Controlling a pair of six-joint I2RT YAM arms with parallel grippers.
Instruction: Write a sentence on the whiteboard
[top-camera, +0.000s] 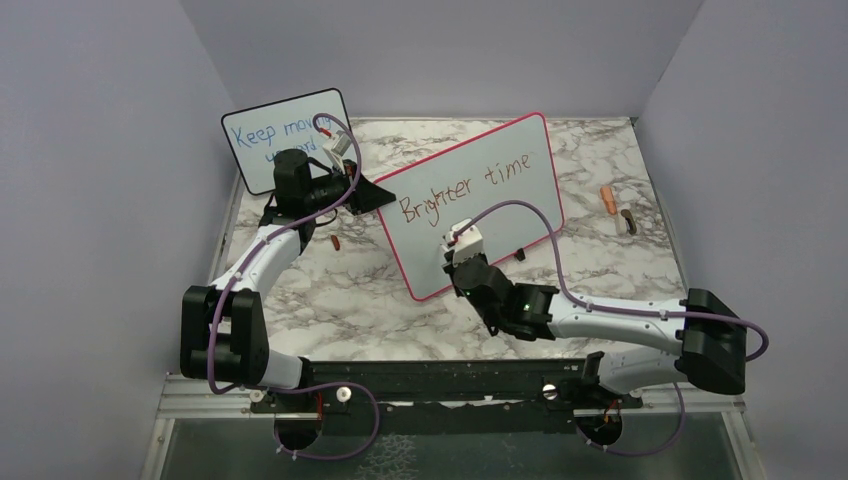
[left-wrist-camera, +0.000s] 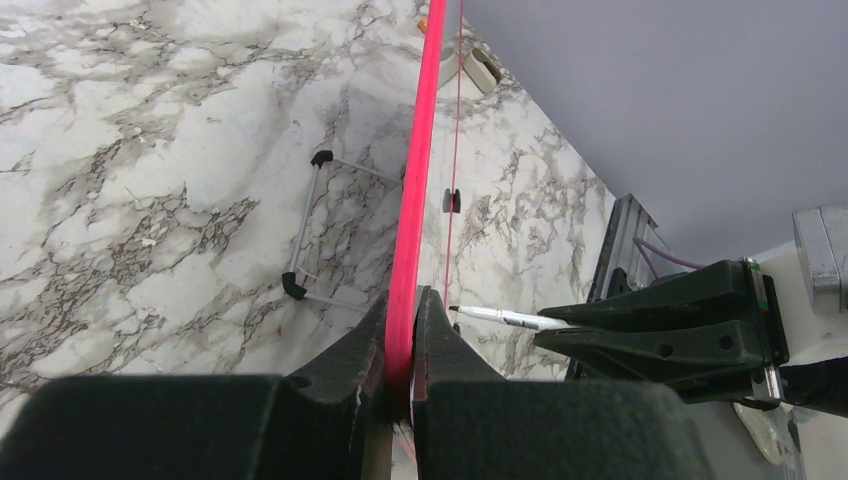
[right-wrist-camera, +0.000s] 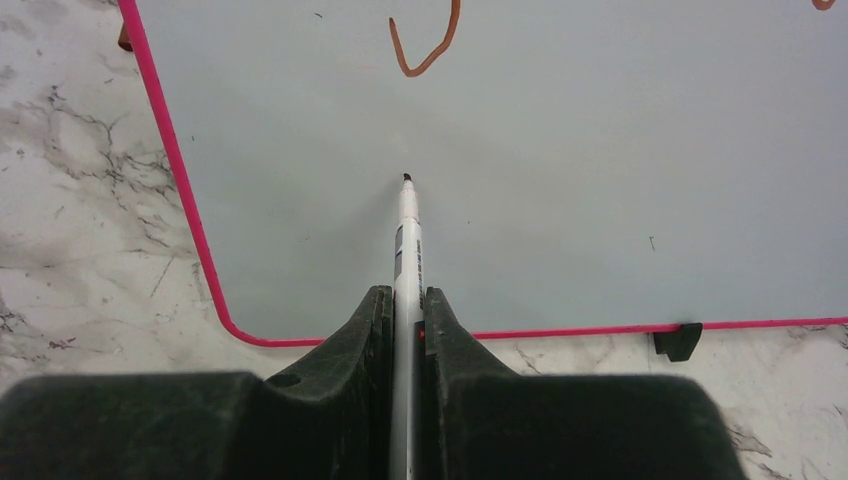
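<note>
**Board clamped at its edge, marker poised under the first line**

The whiteboard (top-camera: 500, 215) stands tilted mid-table on the marble tabletop (top-camera: 600, 270), its pink frame angled away to the right. The sentence (top-camera: 465, 185) reads "Brighter time" in reddish-brown on one line across the upper half.

The left gripper (top-camera: 383, 193) is closed on the board's left edge. The right gripper (top-camera: 455, 258) sits in front of the lower left area, its fingers pinched on a white marker (right-wrist-camera: 407, 250).

Behind the left arm stands a smaller black-framed board (top-camera: 250, 135) with blue writing, partly covered by that arm. To the right of the whiteboard, well apart from it, lie a small orange piece (top-camera: 607, 200) and a small dark piece (top-camera: 628, 222). A small reddish bit (top-camera: 336, 242) lies near the left arm.

The left wrist view shows the board edge-on, with the frame (left-wrist-camera: 410, 200) squeezed between both fingers (left-wrist-camera: 345, 370). It also shows a wire stand (left-wrist-camera: 305, 235) with black tips behind the board, hidden from above. From the front side the marker's tip comes right up to the surface, though contact cannot be confirmed.

The right wrist view shows the board's bare lower left corner, a black foot (right-wrist-camera: 678, 340) under the bottom frame, and the tail of one stroke (right-wrist-camera: 425, 55) above the marker's tip.
</note>
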